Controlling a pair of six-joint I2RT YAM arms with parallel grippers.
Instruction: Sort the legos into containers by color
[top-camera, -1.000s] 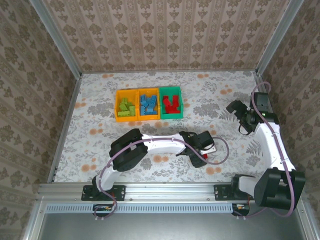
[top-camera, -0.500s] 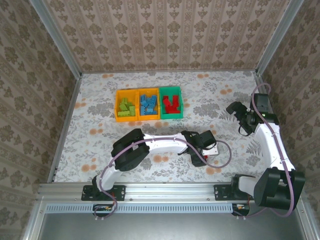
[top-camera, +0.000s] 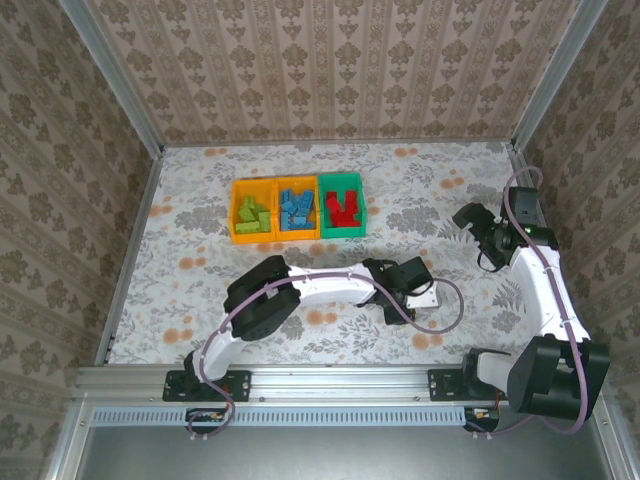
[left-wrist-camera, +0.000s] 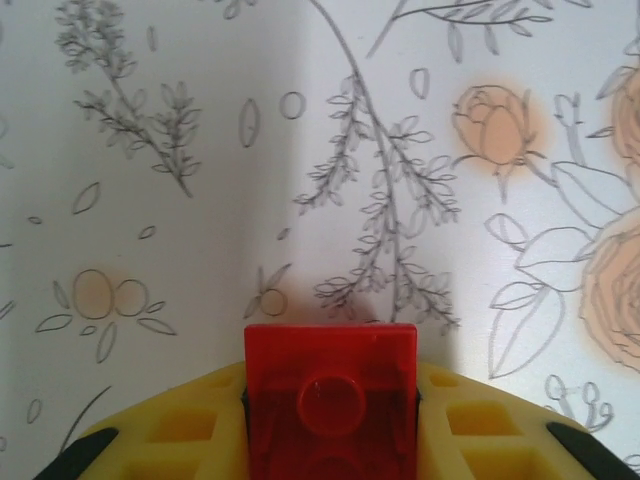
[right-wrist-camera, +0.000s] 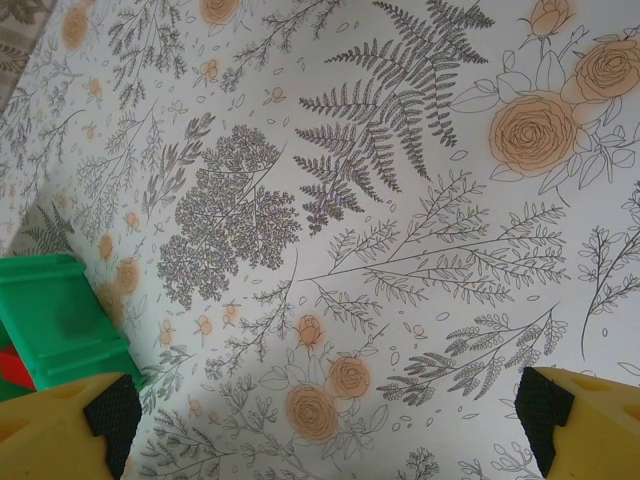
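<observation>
Furthest left on the flower-printed table (top-camera: 180, 285), three small open-topped rectangular plastic bins stand touching in a row. The first orange-yellow bin (top-camera: 252, 238) holds lime green studded bricks (top-camera: 250, 215). The second orange-yellow bin (top-camera: 298, 236) beside it holds blue studded bricks (top-camera: 296, 210). The green bin (top-camera: 343, 234) at the row's right end holds red studded bricks (top-camera: 343, 208).

Nearer the arm bases and to the right of the row, the left arm lies stretched across the table. The left gripper (top-camera: 398, 308) is low over the printed surface, well apart from the bins. In the left wrist view its yellow fingers (left-wrist-camera: 180, 432) are clenched on a single small red studded plastic brick (left-wrist-camera: 331, 350), one finger against each side. One round stud faces the camera and the brick's far edge is level. A soft shadow falls on the table just beyond it; whether the brick touches the table I cannot tell.

Further right, the right arm stands bent near the table's right edge, with the right gripper (top-camera: 466, 214) about level with the bins and well apart from them. In the right wrist view its yellow fingers with black pads (right-wrist-camera: 110, 410) are released and spread wide, with printed table showing between them. A corner of the green bin sits at that view's left edge.
</observation>
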